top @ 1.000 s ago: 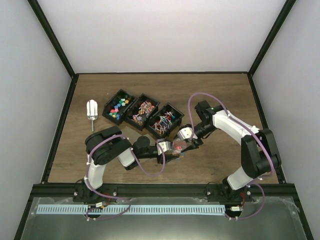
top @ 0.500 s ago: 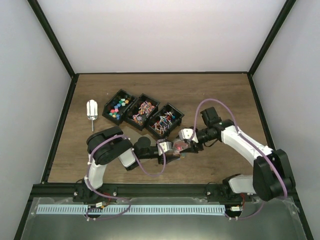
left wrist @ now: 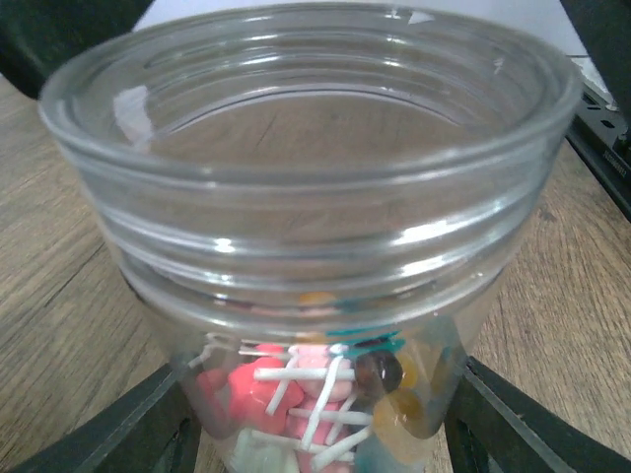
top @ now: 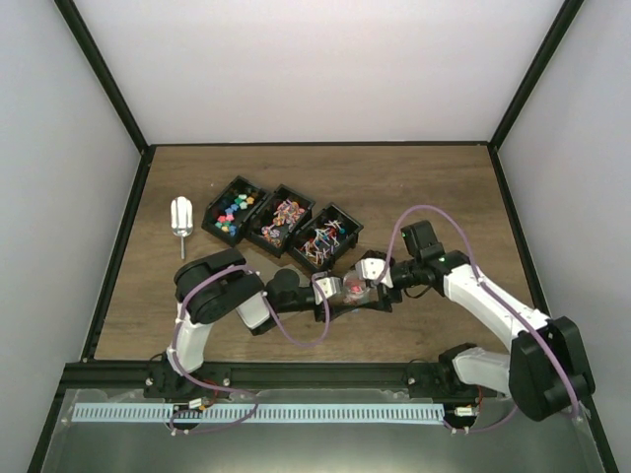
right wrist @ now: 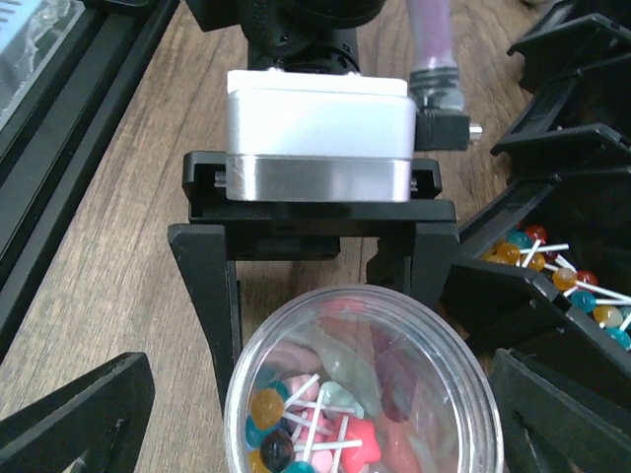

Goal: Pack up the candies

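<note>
Table (top: 434, 187): brown wood.
Bins (top: 261, 242): three, black, just beyond left gripper fingers (right wrist: 202, 286).
Scoop (top: 181, 217): silver, well apart, past bins.

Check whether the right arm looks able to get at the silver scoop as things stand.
Probably not: the scoop lies at the far left, beyond the three bins, and the left arm, holding the jar, crosses the way.

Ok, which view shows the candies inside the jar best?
Right wrist: it looks down through the open mouth of the jar onto the candies. Left wrist shows them only sideways through the glass near the bottom. In the top view the jar is too small to make them out.
</note>
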You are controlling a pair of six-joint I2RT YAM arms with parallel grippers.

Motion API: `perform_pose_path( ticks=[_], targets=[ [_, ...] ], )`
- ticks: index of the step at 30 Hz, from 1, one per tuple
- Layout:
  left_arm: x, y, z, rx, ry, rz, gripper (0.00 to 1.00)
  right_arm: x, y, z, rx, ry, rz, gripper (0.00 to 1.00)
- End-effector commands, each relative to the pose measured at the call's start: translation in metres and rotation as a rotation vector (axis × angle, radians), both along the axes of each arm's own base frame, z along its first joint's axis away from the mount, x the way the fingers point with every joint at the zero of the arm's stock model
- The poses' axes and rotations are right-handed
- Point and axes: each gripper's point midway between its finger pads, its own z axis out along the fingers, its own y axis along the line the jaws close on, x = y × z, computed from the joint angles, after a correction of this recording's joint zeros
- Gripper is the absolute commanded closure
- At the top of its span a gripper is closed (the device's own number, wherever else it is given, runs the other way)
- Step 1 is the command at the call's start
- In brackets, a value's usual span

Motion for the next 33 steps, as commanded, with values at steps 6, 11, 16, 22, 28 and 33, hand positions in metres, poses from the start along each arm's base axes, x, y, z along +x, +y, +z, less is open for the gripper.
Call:
perform_pose_path(
  ticks=[6,11,16,22,28,33],
  targets=[
    [0.012,0.0,0.001,-0.006,-0.017,0.041,0.42,0.0,-0.002,0.012,0.023,0.04,0.197,0.0],
    [0.011,0.001,0.001,0.0,-0.025,0.036,0.42,0.009,-0.01,0.009,0.011,0.054,0.267,0.01],
    [0.009,0.0,0.001,0.001,-0.036,0.02,0.41,0.014,-0.011,0.008,0.011,0.029,0.335,0.06],
    [0.01,-0.002,0.001,0.003,-0.042,0.017,0.41,0.023,-0.008,0.008,0.018,0.052,0.355,0.15],
    [0.012,-0.002,0.001,0.004,-0.038,0.027,0.41,0.024,-0.006,0.002,0.028,0.048,0.307,0.3],
    [0.014,-0.001,0.0,0.005,-0.033,0.035,0.41,0.022,-0.006,0.0,0.034,0.07,0.255,0.42]
  ],
)
